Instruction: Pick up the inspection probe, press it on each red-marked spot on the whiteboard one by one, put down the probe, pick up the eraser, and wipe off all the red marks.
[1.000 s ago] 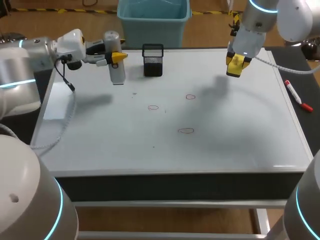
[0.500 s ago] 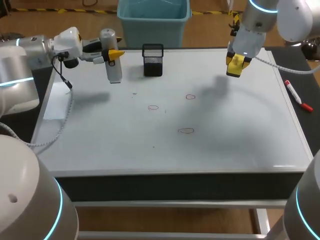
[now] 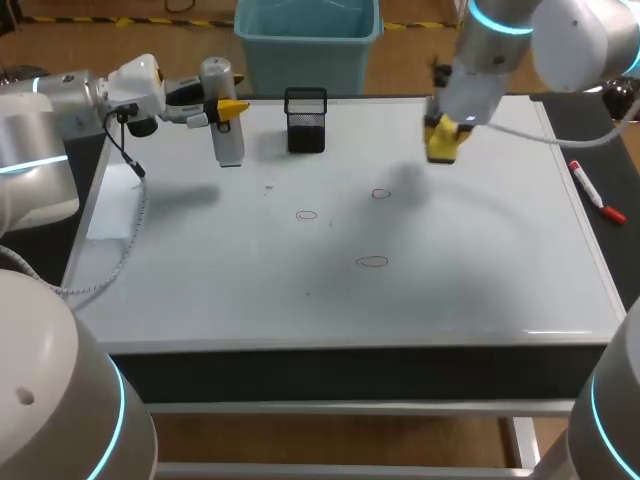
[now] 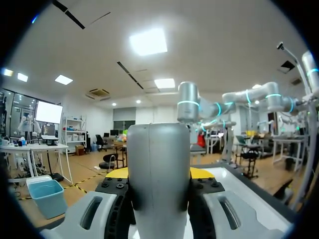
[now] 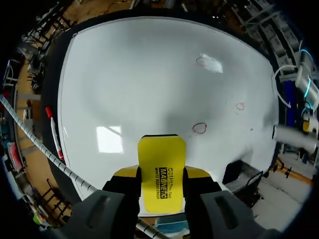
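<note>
Head view: inspection probe (image 3: 232, 145) upright at the whiteboard's (image 3: 480, 260) far-left part, clamped between both left gripper (image 3: 228, 108) fingers. Eraser (image 3: 441, 142) pinched by right gripper (image 3: 443, 128), over board near farthest red mark (image 3: 381, 194). Mesh pen cup (image 3: 305, 120) beside probe.

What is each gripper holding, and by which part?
Left gripper: the probe, clamped around its upper half. Right gripper: the yellow eraser, pinched by its two side edges.
</note>
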### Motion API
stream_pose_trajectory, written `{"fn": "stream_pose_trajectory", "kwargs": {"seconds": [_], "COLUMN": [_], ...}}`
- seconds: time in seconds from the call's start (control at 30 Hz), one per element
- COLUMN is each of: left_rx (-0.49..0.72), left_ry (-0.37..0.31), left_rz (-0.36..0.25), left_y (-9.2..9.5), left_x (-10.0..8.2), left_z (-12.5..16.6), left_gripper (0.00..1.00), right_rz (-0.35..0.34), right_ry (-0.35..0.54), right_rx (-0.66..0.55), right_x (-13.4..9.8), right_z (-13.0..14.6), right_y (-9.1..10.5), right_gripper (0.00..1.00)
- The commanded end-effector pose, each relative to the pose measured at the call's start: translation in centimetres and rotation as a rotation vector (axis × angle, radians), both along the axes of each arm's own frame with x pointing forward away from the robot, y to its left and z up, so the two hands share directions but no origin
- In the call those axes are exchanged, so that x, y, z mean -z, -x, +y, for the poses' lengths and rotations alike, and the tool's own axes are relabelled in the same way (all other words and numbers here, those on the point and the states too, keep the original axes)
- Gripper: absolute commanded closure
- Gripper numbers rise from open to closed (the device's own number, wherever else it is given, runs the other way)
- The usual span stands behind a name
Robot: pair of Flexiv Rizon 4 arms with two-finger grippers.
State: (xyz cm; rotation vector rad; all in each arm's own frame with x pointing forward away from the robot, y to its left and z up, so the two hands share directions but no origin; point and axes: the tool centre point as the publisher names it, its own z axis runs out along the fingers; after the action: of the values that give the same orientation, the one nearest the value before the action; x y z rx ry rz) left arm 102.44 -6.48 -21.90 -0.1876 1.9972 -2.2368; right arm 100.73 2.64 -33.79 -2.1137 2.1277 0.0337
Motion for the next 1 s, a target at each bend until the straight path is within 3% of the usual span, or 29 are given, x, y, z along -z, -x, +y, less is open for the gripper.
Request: {"fn": "stream_pose_trajectory", "kwargs": {"seconds": [0.03,0.27,0.43,0.7,1.0], "left_rx": [-0.001,-0.001,-0.001,-0.001,-0.001], "left_ry": [-0.001,-0.001,-0.001,-0.001,-0.001], "left_rz": [0.001,0.001,0.001,0.001,0.001], "left_y": [0.0,0.0,0.0,0.0,0.0], "left_x": [-0.2,-0.2,-0.2,-0.2,-0.2], "left_z": [0.0,0.0,0.0,0.0,0.0], "left_gripper": [1.00,1.00,1.00,1.00,1.00], "right_rz": [-0.054,-0.068,-0.076,-0.068,-0.051], "right_ry": [0.058,0.113,0.133,0.131,0.140], "right_rx": [-0.089,-0.248,-0.323,-0.415,-0.458], "right_x": [-0.2,1.1,1.9,3.0,4.5], "right_z": [3.7,10.0,13.8,18.4,21.5], "right_y": [4.4,8.6,10.2,11.4,11.0], "right_gripper": [1.00,1.00,1.00,1.00,1.00]}}
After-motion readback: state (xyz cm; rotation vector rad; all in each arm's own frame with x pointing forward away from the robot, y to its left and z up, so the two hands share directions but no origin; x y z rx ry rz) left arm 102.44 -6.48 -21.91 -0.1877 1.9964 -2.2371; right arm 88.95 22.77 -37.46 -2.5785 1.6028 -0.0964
